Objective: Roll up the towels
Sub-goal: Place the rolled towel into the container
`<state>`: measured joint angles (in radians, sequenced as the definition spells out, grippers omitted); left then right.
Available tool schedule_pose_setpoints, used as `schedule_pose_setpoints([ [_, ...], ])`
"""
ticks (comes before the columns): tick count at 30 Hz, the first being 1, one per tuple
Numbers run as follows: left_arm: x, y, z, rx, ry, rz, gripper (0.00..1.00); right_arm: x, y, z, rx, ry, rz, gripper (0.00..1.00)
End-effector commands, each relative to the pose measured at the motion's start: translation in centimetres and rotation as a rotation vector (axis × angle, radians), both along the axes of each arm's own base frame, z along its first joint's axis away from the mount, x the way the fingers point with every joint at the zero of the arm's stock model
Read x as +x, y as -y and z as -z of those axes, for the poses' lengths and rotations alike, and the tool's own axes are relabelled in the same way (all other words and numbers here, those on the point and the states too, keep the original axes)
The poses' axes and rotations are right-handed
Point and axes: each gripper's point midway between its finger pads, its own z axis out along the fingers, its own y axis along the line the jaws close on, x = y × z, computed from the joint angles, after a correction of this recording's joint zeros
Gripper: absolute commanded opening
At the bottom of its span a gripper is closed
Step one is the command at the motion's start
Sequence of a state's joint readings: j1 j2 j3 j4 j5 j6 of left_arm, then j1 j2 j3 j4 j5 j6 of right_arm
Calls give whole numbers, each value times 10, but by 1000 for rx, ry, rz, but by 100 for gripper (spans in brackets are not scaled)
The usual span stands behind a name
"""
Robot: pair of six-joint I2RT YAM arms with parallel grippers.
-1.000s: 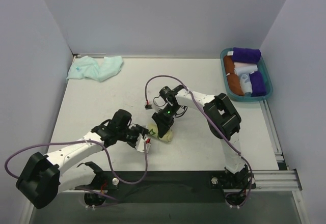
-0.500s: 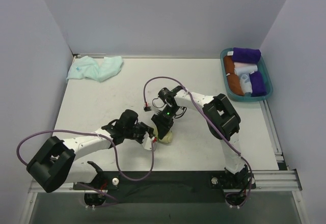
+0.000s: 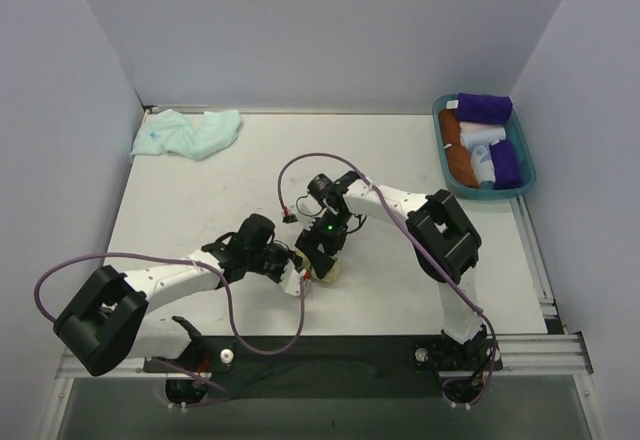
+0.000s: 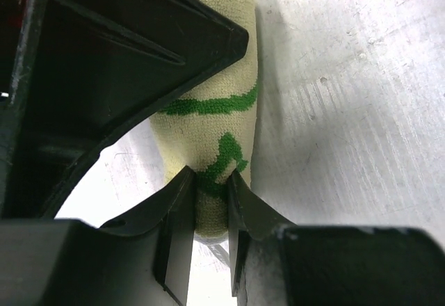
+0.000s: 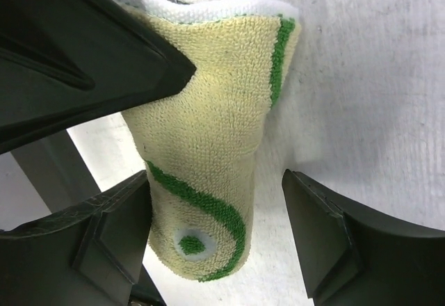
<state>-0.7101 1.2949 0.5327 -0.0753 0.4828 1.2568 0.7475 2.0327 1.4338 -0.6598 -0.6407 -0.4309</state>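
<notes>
The pale yellow towel [image 3: 330,272] with green marks lies rolled into a short cylinder near the table's front middle. My left gripper [image 3: 297,272] is shut on one end of the roll [image 4: 208,122], with its fingers pinching the cloth [image 4: 208,181]. My right gripper [image 3: 322,258] is open and straddles the roll [image 5: 215,153] from above; its left finger [image 5: 122,215] touches the cloth and its right finger stands apart from it. The mint-aqua towel [image 3: 187,132] lies crumpled and unrolled at the far left corner, away from both grippers.
A teal tray [image 3: 490,194] at the far right holds purple, orange and white rolls. Walls close in the table on the left, back and right. The right gripper's black finger [image 4: 104,55] fills the upper left of the left wrist view.
My left gripper has moved right to the yellow roll and shut on its end. My right gripper has shifted slightly toward the front, staying over the roll.
</notes>
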Motion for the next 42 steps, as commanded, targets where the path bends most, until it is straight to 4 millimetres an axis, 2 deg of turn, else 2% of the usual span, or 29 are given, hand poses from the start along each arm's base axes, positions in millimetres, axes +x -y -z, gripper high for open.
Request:
schedule_pose_setpoints([
  [1, -17, -10, 17, 76, -112, -6, 25, 1, 13, -18, -53, 69, 21, 73],
  [4, -17, -10, 18, 77, -119, -6, 25, 1, 9, -17, -63, 97, 37, 74],
  [8, -16, -8, 16, 74, -129, -15, 25, -5, 7, -7, -75, 104, 44, 73],
  [13, -14, -9, 16, 75, -138, -32, 27, -18, 11, 11, -81, 17, 25, 67],
  [16, -14, -8, 13, 67, -144, -45, 34, -16, 14, 20, -98, -14, 47, 49],
  [17, -13, -7, 10, 62, -147, -54, 37, -16, 15, 22, -101, -20, 54, 40],
  [18, -11, -6, 5, 56, -153, -70, 43, -15, 16, 23, -103, -25, 61, 25],
  [19, -13, -8, 1, 57, -165, -80, 46, -13, 18, 24, -106, -35, 79, 18],
  [20, -13, -8, -3, 52, -177, -95, 49, -13, 20, 25, -111, -44, 89, 4],
  [21, -13, -7, -10, 40, -179, -100, 52, -13, 21, 25, -112, -52, 98, 0],
  [24, -26, -11, -32, 0, -226, -121, 55, -11, 26, 20, -94, -82, 150, 0],
  [25, -30, -13, -48, -24, -233, -129, 57, -7, 27, 13, -77, -80, 168, 0],
  [27, -38, -14, -65, -59, -289, -165, 59, 3, 33, 0, -41, -96, 237, 0],
  [28, -41, -16, -80, -80, -296, -183, 61, 9, 33, -13, -7, -80, 263, 0],
  [32, -42, -20, -108, -148, -406, -342, 68, 45, 52, -55, 106, -81, 458, 0],
  [33, -41, -21, -111, -156, -428, -373, 69, 50, 55, -70, 130, -73, 507, 0],
  [35, -34, -20, -126, -203, -490, -460, 72, 62, 66, -85, 166, -63, 577, 0],
  [36, -33, -19, -128, -210, -521, -482, 72, 74, 78, -101, 198, -53, 654, 0],
  [37, -26, -21, -131, -228, -546, -524, 72, 80, 85, -108, 212, -44, 691, 0],
  [38, -23, -17, -143, -266, -596, -557, 72, 85, 93, -115, 223, -35, 728, 0],
  [39, -20, -16, -143, -270, -638, -581, 72, 97, 113, -127, 242, 5, 795, 0],
  [42, -5, -16, -159, -334, -734, -639, 72, 113, 150, -147, 255, 99, 902, 0],
])
